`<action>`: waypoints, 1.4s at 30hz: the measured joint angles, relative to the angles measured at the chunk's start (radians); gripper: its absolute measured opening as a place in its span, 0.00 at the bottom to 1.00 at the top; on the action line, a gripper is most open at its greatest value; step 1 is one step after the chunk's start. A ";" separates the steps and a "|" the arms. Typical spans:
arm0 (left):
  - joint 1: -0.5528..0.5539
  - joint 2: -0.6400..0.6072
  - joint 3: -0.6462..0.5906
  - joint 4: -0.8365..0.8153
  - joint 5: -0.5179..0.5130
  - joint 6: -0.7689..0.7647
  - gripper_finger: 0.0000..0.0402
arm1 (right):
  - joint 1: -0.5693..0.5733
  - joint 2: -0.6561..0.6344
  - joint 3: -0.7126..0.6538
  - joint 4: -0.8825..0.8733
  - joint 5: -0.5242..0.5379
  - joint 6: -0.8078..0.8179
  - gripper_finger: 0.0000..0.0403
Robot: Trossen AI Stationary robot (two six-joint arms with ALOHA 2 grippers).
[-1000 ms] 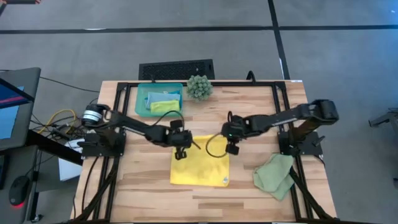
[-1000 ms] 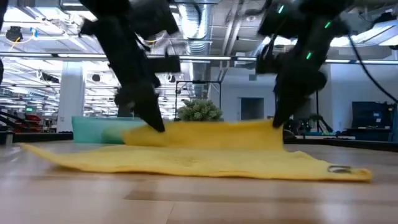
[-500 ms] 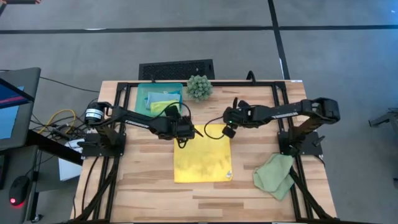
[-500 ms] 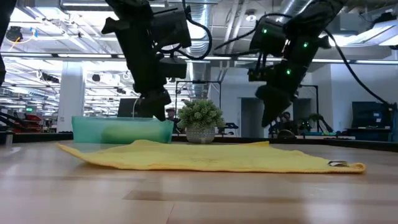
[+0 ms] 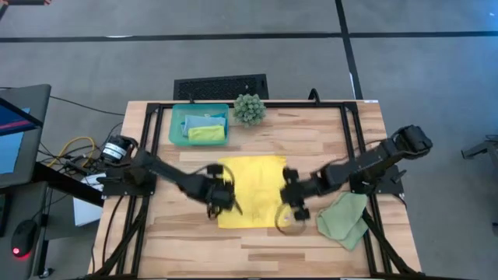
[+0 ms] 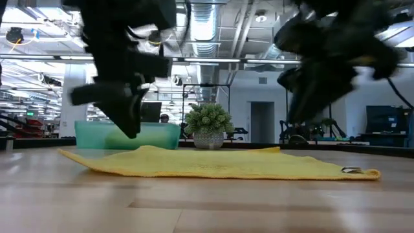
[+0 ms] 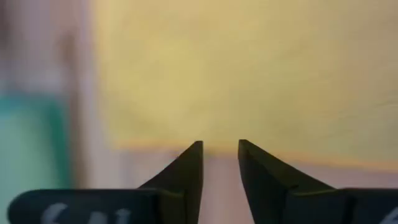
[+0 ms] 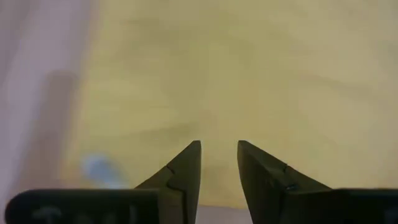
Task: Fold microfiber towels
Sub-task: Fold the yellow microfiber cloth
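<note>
Lying flat on the tabletop [image 5: 311, 144], yellow towel [image 5: 250, 190]; left hand [image 5: 222, 201] and right hand [image 5: 293, 204] hover slightly open, empty, tray [image 5: 177, 124], plant [image 5: 249, 109] and sage towel [image 5: 342, 219] nearby.

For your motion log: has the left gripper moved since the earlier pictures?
Yes. The left gripper has moved away from the teal tray, toward the yellow towel's near edge.

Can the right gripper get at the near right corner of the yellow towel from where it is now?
Probably yes. The right gripper hovers at the yellow towel's near right edge with its fingers apart and nothing between them. The sage towel lies off to the side, and the left gripper is at the opposite edge.
</note>
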 joint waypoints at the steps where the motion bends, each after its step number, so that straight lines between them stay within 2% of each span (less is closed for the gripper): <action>1: -0.032 0.000 -0.010 0.054 0.002 0.007 0.22 | 0.042 0.000 -0.012 0.028 0.000 -0.020 0.32; 5: -0.145 0.000 -0.041 0.193 0.051 0.046 0.19 | 0.171 0.019 -0.025 0.112 -0.004 -0.017 0.31; 10: -0.251 0.000 -0.045 0.275 0.127 0.062 0.19 | 0.258 0.099 -0.027 0.159 -0.003 0.035 0.31; 13: -0.306 0.000 -0.045 0.307 0.205 0.105 0.23 | 0.284 0.156 -0.027 0.155 -0.003 0.036 0.33; 16: -0.350 0.008 -0.045 0.303 0.231 0.101 0.30 | 0.301 0.195 -0.027 0.168 -0.002 0.047 0.35; 21: -0.387 0.040 -0.045 0.314 0.178 0.097 0.41 | 0.305 0.216 -0.022 0.171 0.007 0.055 0.37; 25: -0.395 0.088 -0.042 0.346 0.087 0.097 0.41 | 0.304 0.195 -0.023 0.154 0.004 0.073 0.35; 30: -0.399 0.111 -0.041 0.362 0.046 0.073 0.36 | 0.303 0.152 -0.022 0.118 0.004 0.074 0.32; 36: -0.399 0.114 -0.041 0.375 0.047 0.050 0.22 | 0.287 0.187 -0.023 0.115 -0.003 0.046 0.26; 42: -0.404 0.116 -0.042 0.375 0.068 -0.019 0.05 | 0.298 0.205 -0.020 0.142 -0.002 0.059 0.09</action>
